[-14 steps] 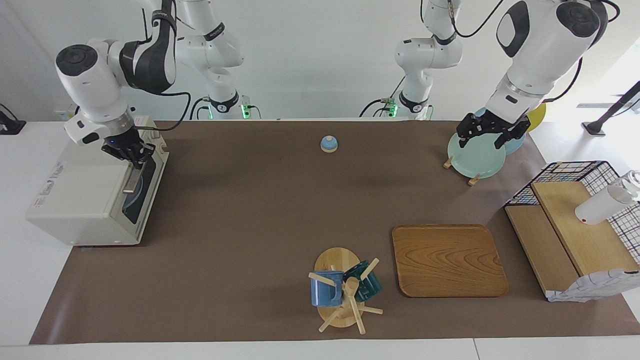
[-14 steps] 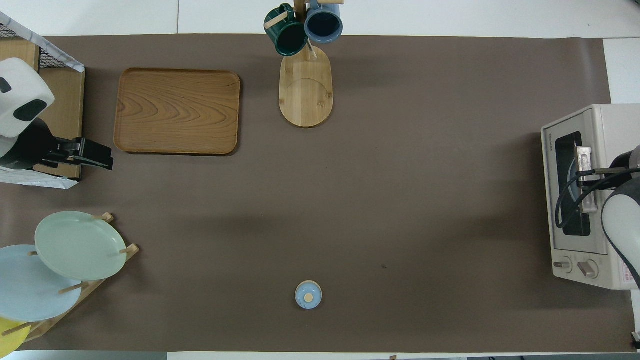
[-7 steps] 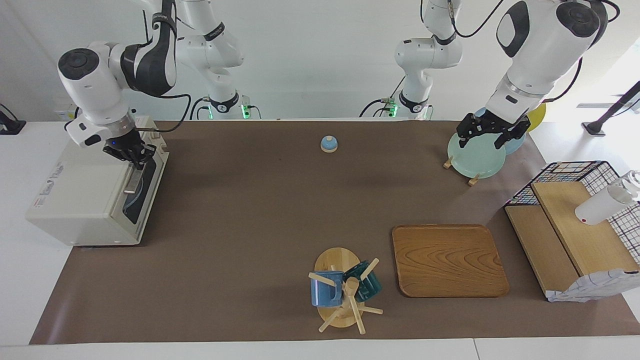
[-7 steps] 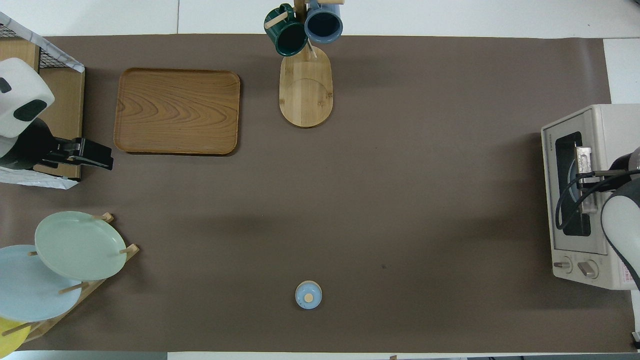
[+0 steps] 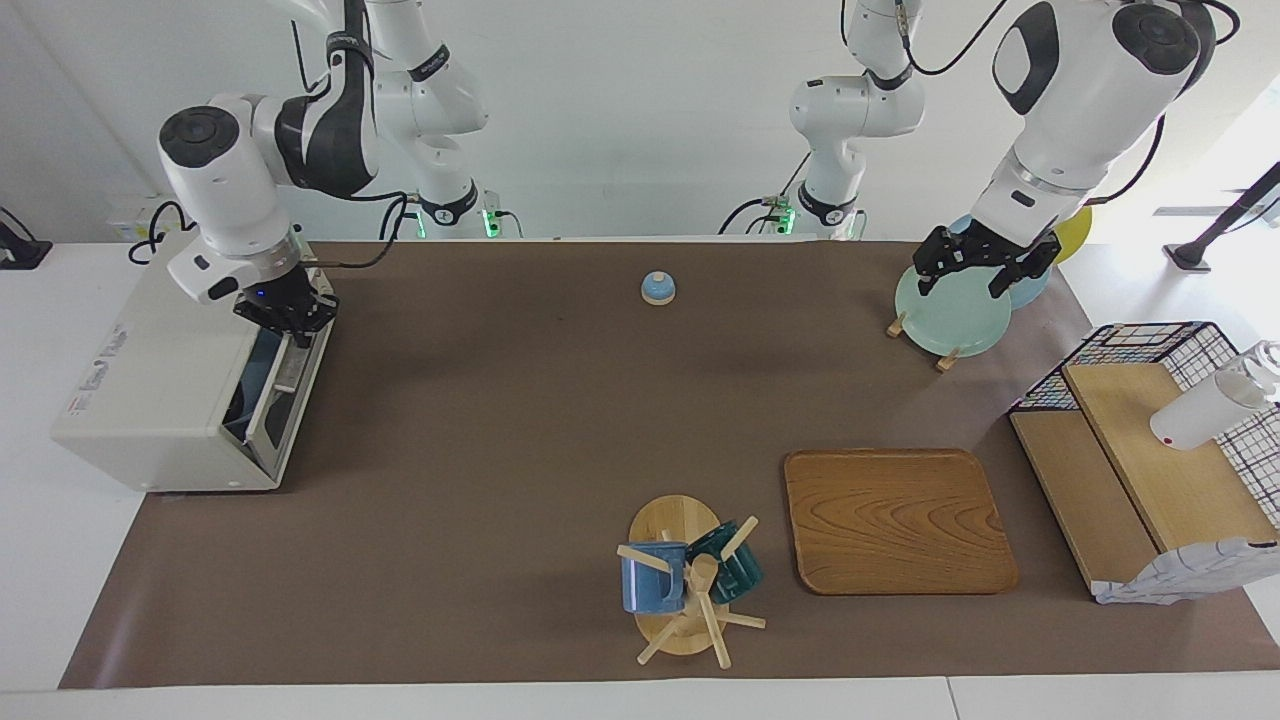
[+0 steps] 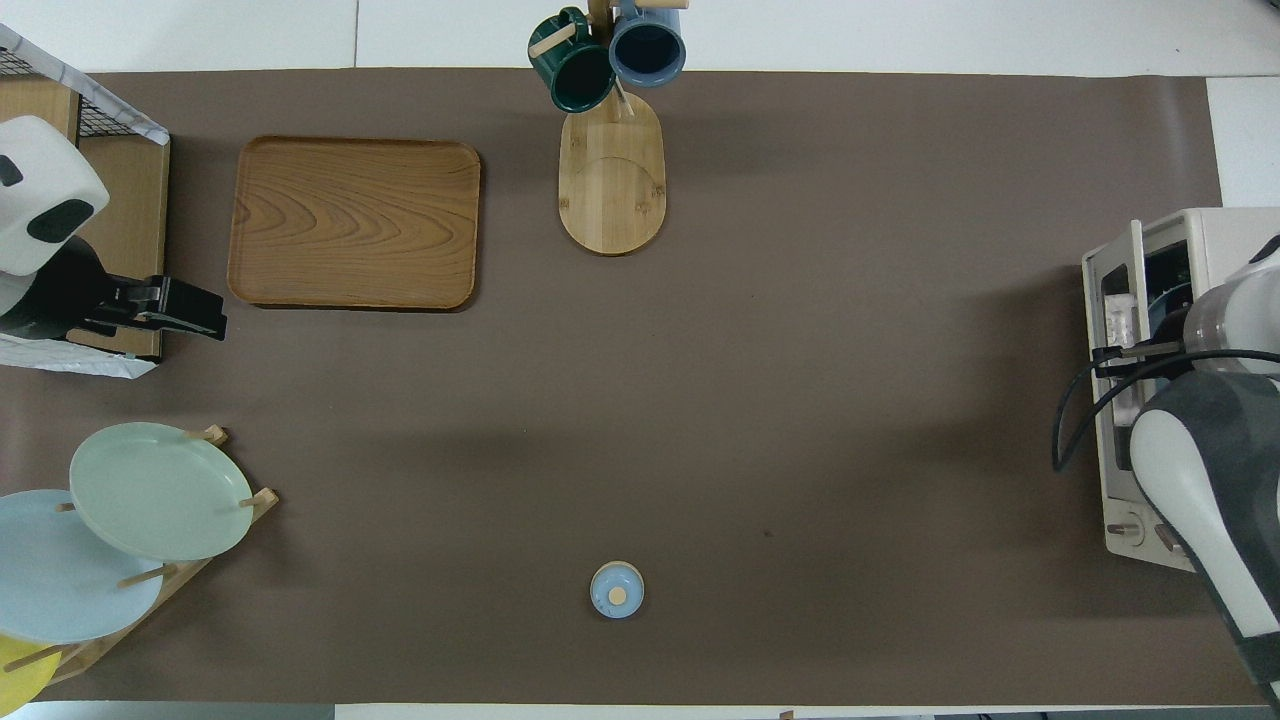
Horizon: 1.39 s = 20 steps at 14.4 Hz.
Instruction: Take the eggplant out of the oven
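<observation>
The cream-white oven (image 5: pixel 150 400) stands at the right arm's end of the table, also in the overhead view (image 6: pixel 1225 235). Its dark glass door (image 5: pixel 270 395) hangs partly open, tilted outward at the top. My right gripper (image 5: pixel 288 315) is at the door's top edge, shut on the metal bar handle (image 6: pixel 1122 320). The eggplant is hidden; only part of a blue dish shows inside the oven. My left gripper (image 5: pixel 982 272) waits open and empty in the air near the wire basket shelf, also in the overhead view (image 6: pixel 190 312).
A plate rack with a pale green plate (image 5: pixel 950 315) stands near the robots. A wooden tray (image 5: pixel 895 520), a mug tree (image 5: pixel 690 580) with two mugs, a small blue knobbed lid (image 5: pixel 657 288) and a wire basket shelf (image 5: pixel 1150 440) are on the brown mat.
My right gripper has moved out from the oven's front with the handle, and the door has swung from closed to partly open. The left arm has not moved.
</observation>
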Tool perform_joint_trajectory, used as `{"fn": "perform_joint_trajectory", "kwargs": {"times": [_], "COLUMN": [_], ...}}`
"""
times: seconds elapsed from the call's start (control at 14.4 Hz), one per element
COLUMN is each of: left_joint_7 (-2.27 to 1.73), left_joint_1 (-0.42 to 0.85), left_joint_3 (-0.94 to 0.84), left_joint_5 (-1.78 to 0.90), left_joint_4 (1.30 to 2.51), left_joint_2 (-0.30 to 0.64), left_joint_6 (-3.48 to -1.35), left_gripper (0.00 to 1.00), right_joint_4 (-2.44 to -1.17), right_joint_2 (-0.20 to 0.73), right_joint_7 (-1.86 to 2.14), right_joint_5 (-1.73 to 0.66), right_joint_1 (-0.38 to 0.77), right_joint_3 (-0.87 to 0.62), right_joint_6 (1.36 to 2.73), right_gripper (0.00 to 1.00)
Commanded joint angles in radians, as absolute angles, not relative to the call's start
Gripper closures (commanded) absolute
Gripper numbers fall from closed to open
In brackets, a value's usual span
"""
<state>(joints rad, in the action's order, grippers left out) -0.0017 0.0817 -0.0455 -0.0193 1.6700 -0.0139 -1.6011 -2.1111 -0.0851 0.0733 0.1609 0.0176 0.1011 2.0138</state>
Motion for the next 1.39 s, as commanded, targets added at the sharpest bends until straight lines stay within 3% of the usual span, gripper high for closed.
{"fn": "perform_joint_trajectory", "kwargs": {"times": [0.0, 1.11, 1.32], "left_joint_7": [0.009, 0.008, 0.009], "left_joint_1": [0.069, 0.071, 0.071], "left_joint_3": [-0.052, -0.052, -0.052], "left_joint_5": [-0.006, -0.006, -0.006], "left_joint_4": [1.661, 1.66, 1.661], "left_joint_2": [-0.02, -0.02, -0.02], "left_joint_6": [-1.582, -1.583, -1.58], "left_gripper": [0.0, 0.0, 0.0], "right_joint_4": [-2.137, -2.284, -2.287], "right_joint_2": [-0.018, 0.113, 0.13], "right_joint_7": [0.081, 0.037, 0.017], "right_joint_5": [0.16, 0.106, 0.101], "right_joint_1": [0.014, 0.061, 0.061], "right_joint_3": [0.101, 0.097, 0.097], "right_joint_6": [2.146, 2.491, 2.503], "right_gripper": [1.0, 1.0, 1.0]}}
